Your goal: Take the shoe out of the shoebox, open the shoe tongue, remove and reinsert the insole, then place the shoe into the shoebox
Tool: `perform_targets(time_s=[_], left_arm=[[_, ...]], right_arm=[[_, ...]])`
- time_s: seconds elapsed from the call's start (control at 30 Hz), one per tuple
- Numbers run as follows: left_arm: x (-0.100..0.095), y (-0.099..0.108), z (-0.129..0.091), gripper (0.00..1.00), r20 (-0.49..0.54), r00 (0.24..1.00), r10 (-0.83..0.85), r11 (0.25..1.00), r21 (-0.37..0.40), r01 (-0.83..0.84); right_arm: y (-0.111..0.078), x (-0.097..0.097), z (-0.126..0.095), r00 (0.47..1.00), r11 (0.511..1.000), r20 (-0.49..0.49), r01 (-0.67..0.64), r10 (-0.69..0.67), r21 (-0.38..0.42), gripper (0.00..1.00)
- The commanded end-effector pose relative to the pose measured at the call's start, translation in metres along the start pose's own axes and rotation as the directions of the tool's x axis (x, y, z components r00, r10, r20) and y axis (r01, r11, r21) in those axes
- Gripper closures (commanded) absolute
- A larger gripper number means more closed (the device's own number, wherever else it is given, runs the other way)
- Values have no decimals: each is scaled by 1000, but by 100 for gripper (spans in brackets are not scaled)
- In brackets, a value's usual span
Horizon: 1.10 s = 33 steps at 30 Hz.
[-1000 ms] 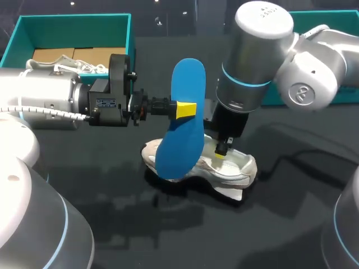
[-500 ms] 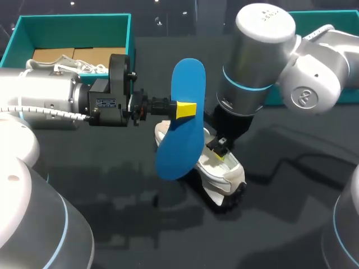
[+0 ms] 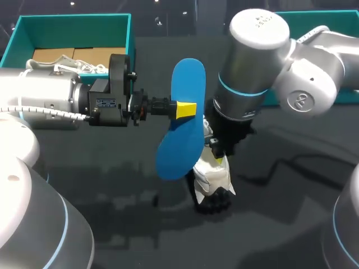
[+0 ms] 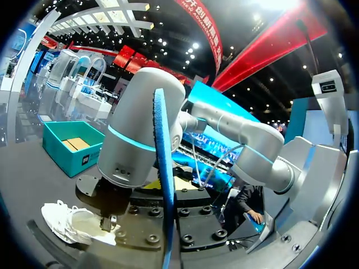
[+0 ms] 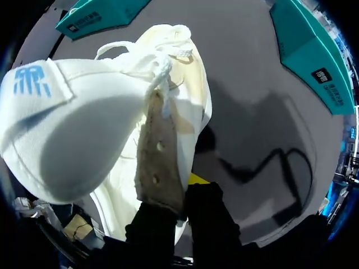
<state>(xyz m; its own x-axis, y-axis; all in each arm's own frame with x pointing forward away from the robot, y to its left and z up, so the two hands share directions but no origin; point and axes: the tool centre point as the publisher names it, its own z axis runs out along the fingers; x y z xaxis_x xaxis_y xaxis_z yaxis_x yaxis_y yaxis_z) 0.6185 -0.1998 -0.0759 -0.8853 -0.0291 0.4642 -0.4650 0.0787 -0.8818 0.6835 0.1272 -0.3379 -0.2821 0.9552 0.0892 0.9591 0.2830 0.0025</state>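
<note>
My left gripper (image 3: 186, 110) is shut on a blue insole (image 3: 180, 129), holding it upright above the table; in the left wrist view the insole (image 4: 164, 168) shows edge-on straight ahead. Behind the insole, my right gripper (image 3: 220, 156) is shut on the white shoe (image 3: 213, 178), which hangs tilted with its dark sole toward the table's front. In the right wrist view the fingers (image 5: 151, 224) pinch the shoe's collar edge (image 5: 160, 168), and the shoe (image 5: 84, 129) fills most of the view. The teal shoebox (image 3: 73, 22) stands at the back left.
A second teal box (image 3: 320, 17) lies at the back right, behind my right arm. Brown paper (image 3: 84, 56) lines the shoebox floor. A cable's shadow falls across the dark table to the right of the shoe.
My right arm has turned the shoe, swinging it from lying crosswise to pointing toward the table's front, tilted up. The left arm and the insole have not moved.
</note>
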Motion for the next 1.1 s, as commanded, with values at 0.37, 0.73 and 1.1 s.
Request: perform_targets(time_s=[0.37, 0.73, 1.1], left_arm=[[-1, 1, 2, 100, 0, 1000, 0, 1000, 1, 0], [-1, 1, 2, 100, 0, 1000, 0, 1000, 1, 0], [-1, 1, 2, 100, 0, 1000, 0, 1000, 1, 0]], right_arm=[[5, 14, 17, 973, 973, 23, -230, 231, -25, 100], [5, 18, 38, 977, 977, -7, -212, 211, -23, 100], [3, 13, 58, 981, 981, -35, -191, 191, -14, 100]])
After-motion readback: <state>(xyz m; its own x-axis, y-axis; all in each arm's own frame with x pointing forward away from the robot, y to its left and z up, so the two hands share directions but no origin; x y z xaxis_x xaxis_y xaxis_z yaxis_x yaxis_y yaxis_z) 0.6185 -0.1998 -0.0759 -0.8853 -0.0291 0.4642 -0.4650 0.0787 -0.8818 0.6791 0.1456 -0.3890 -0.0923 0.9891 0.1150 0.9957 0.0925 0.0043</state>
